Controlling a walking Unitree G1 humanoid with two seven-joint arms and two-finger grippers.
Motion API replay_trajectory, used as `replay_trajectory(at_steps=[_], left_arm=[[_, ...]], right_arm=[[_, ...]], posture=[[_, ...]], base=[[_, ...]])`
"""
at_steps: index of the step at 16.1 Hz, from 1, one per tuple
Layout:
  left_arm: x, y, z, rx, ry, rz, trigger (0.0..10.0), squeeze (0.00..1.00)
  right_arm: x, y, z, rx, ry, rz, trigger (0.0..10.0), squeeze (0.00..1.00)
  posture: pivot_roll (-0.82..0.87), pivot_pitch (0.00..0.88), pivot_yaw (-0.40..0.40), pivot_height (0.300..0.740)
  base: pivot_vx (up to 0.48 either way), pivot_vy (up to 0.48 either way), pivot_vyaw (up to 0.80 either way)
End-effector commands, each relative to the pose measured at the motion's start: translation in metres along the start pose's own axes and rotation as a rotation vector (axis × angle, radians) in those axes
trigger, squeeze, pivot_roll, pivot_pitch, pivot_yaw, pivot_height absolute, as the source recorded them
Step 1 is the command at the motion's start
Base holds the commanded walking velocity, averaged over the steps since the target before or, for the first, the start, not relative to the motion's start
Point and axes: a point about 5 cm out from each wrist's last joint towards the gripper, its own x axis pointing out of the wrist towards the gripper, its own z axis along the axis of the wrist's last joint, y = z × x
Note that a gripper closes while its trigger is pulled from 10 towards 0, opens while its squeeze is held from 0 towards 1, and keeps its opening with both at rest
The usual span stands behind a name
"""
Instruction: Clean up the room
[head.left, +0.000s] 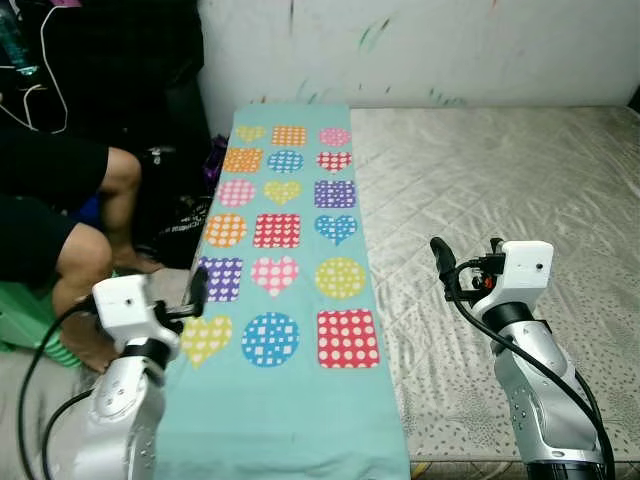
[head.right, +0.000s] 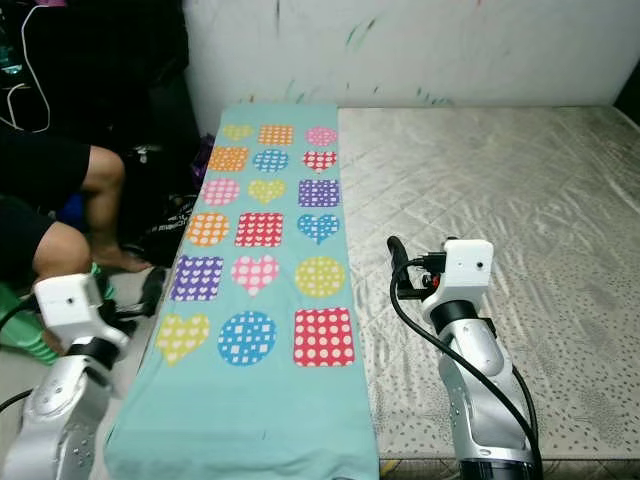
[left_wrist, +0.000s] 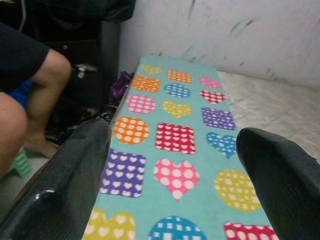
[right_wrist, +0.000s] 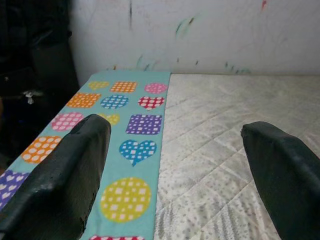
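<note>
A long teal cloth (head.left: 285, 250) printed with bright hearts, circles and squares lies flat along the left edge of a bare quilted mattress (head.left: 500, 170). My left gripper (head.left: 190, 295) is raised at the cloth's near left edge and stands open; in the left wrist view its fingers (left_wrist: 65, 175) frame the pattern with nothing between them. My right gripper (head.left: 468, 258) hovers over the bare mattress just right of the cloth. It is open too, and its fingers (right_wrist: 65, 170) are spread wide and hold nothing.
A person's bare legs (head.left: 110, 200) are at the left beside the bed, above a green stool (head.left: 25, 320). Dark bags and clutter (head.left: 180, 210) fill the corner by the marked white wall (head.left: 400, 50). The mattress stretches bare to the right.
</note>
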Motion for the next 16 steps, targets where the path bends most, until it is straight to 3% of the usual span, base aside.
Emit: replay_trajectory(at_steps=[1, 7, 16], left_arm=[[0.0001, -0.0001, 0.0039, 0.005, -0.008, -0.001, 10.0, 0.00], [-0.0006, -0.0013, 0.0033, -0.003, -0.002, -0.002, 10.0, 0.00], [-0.0027, -0.0014, 0.0019, -0.026, 0.001, -0.011, 10.0, 0.00]], right_arm=[[-0.0008, 0.0021, 0.0006, 0.000, -0.003, 0.008, 10.0, 0.00], [-0.0007, 0.0019, -0.0002, -0.003, 0.000, 0.013, 10.0, 0.00], [0.0016, 0.0007, 0.0000, -0.013, -0.001, 0.018, 10.0, 0.00]], posture=[[-0.19, 0.000, 0.051, 0.740], [-0.19, 0.000, 0.047, 0.740], [-0.19, 0.000, 0.042, 0.740]], base=[[-0.319, 0.000, 0.00], [-0.296, 0.000, 0.00], [0.000, 0.000, 0.00]])
